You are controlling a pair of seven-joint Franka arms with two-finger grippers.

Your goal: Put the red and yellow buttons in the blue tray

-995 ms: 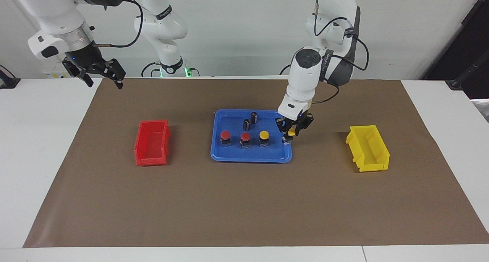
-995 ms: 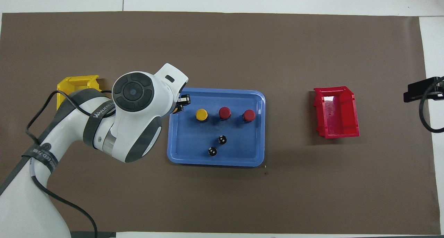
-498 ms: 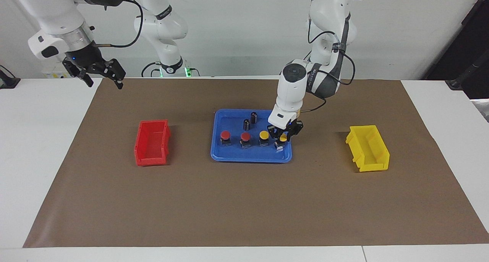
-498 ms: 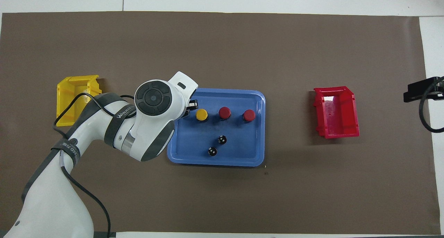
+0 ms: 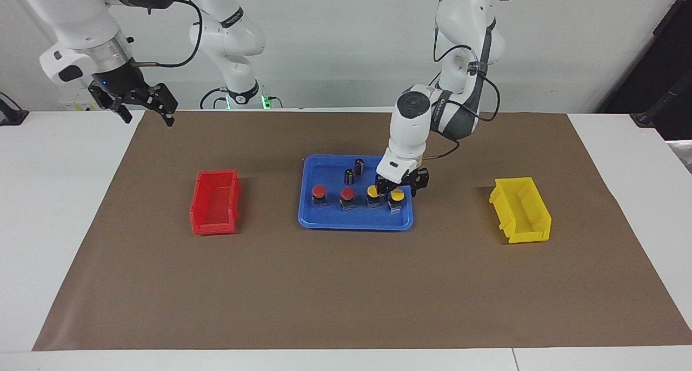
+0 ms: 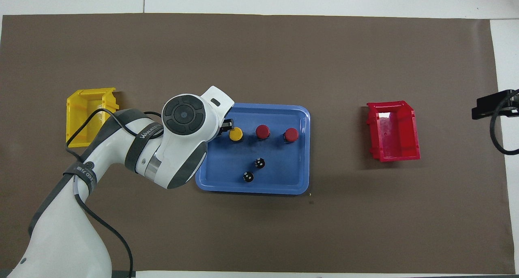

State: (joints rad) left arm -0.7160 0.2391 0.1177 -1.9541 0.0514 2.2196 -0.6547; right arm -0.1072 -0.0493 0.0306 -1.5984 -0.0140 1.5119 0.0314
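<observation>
Now, operator, your left gripper point(image 5: 397, 190) sits low in blue tray point(image 5: 324, 219), fingers opening to release yellow button point(image 5: 397, 196) at tray floor. Second yellow button point(image 5: 372, 191) just beside gripper; two red buttons point(image 5: 333, 191) next in same row. Round glossy mushroom caps, black blocky bases. Two dark cylinders point(image 5: 354, 171) stand in tray too. Tray: flat plastic, rounded corners, low rim. Your right gripper point(image 5: 143, 108) waits raised over table edge, fingers apart.

The left arm's grey band point(image 6: 146, 131) reads "WANJEED".
</observation>
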